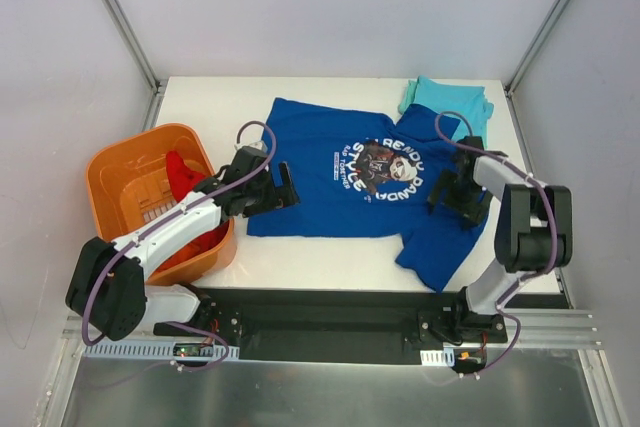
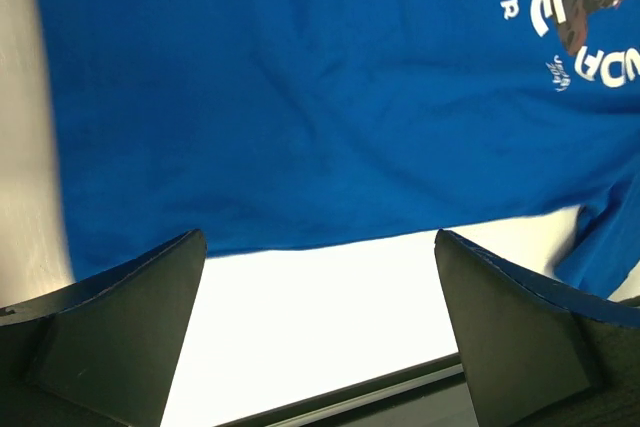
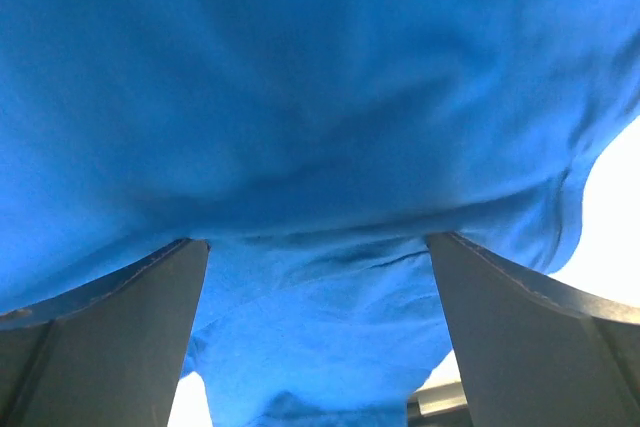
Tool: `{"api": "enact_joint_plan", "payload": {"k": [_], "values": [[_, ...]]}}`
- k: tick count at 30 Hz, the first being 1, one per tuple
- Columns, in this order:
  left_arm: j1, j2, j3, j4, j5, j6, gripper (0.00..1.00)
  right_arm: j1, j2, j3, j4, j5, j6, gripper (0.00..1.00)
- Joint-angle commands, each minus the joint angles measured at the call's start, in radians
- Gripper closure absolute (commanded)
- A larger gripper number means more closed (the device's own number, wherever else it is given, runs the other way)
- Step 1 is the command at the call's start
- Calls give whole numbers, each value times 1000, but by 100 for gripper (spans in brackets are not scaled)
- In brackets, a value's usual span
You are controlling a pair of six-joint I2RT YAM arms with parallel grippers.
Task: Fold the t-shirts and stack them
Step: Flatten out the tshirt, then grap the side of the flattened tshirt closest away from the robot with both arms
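Note:
The royal blue t-shirt [image 1: 330,177] with a white-lettered chest graphic lies spread face up on the white table. My left gripper [image 1: 281,187] is open at its left hem; in the left wrist view the shirt [image 2: 300,87] fills the top and bare table shows between the fingers [image 2: 130,332]. My right gripper [image 1: 447,192] is open over the shirt's right shoulder and sleeve; blue cloth [image 3: 320,127] fills the right wrist view between the fingers [image 3: 520,347]. The light teal t-shirt [image 1: 447,99] lies folded at the back right, partly under the blue one. The red t-shirt [image 1: 185,175] sits in the orange tub.
The orange plastic tub [image 1: 122,169] stands at the table's left edge beside my left arm. A black rail [image 1: 330,309] runs along the near edge. White walls close in the back and sides.

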Motion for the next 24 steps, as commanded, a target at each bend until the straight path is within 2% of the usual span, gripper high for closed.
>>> {"api": "enact_joint_plan", "payload": {"k": [1, 4, 8, 10, 17, 24], "values": [[0, -19, -17, 12, -27, -42, 1, -69, 104, 184, 30, 76, -66, 3], [-8, -17, -26, 12, -28, -59, 1, -61, 90, 267, 16, 18, -96, 3], [-31, -34, -82, 8, -27, -132, 3, -31, -92, 178, 6, 30, -79, 3], [-60, -52, -113, -20, -102, -174, 5, -26, -166, 117, 7, 23, -64, 3], [-86, -62, -165, -95, -264, -329, 22, 19, -459, -74, -8, -13, -51, 3], [-94, 59, -101, -236, -363, -380, 34, 26, -546, -121, -39, -7, -57, 3]]}}
